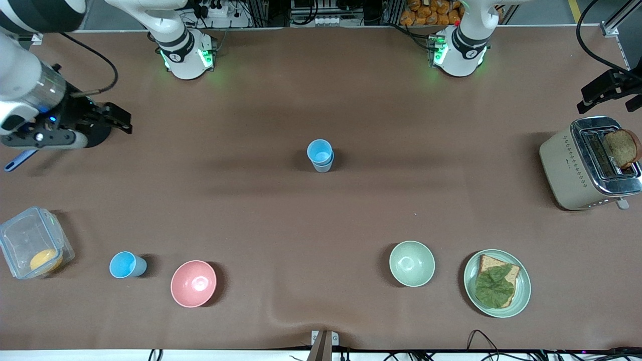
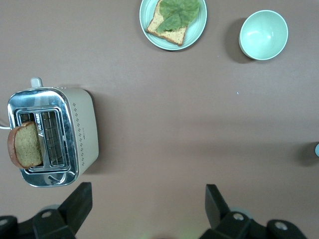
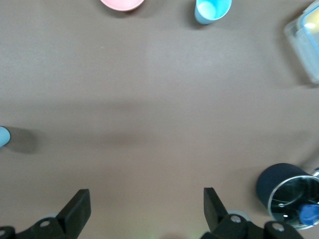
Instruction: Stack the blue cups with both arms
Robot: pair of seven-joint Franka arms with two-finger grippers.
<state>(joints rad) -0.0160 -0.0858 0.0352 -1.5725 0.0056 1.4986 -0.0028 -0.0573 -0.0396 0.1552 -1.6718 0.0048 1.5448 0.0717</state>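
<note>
A bright sky blue cup (image 1: 319,150) sits nested in a paler greyish blue cup (image 1: 323,165) at the middle of the table. Another sky blue cup (image 1: 128,264) stands alone between a clear container and the pink bowl, and shows in the right wrist view (image 3: 213,10). My right gripper (image 1: 120,119) is open and empty, up over the right arm's end of the table (image 3: 147,204). My left gripper (image 1: 599,93) is open and empty, over the left arm's end beside the toaster (image 2: 148,204).
A pink bowl (image 1: 193,283), a pale green bowl (image 1: 412,263) and a plate with a sandwich (image 1: 496,283) lie near the front camera. A toaster (image 1: 587,165) holds bread. A clear container (image 1: 32,240) holds something yellow. A dark pot (image 3: 286,194) sits below the right gripper.
</note>
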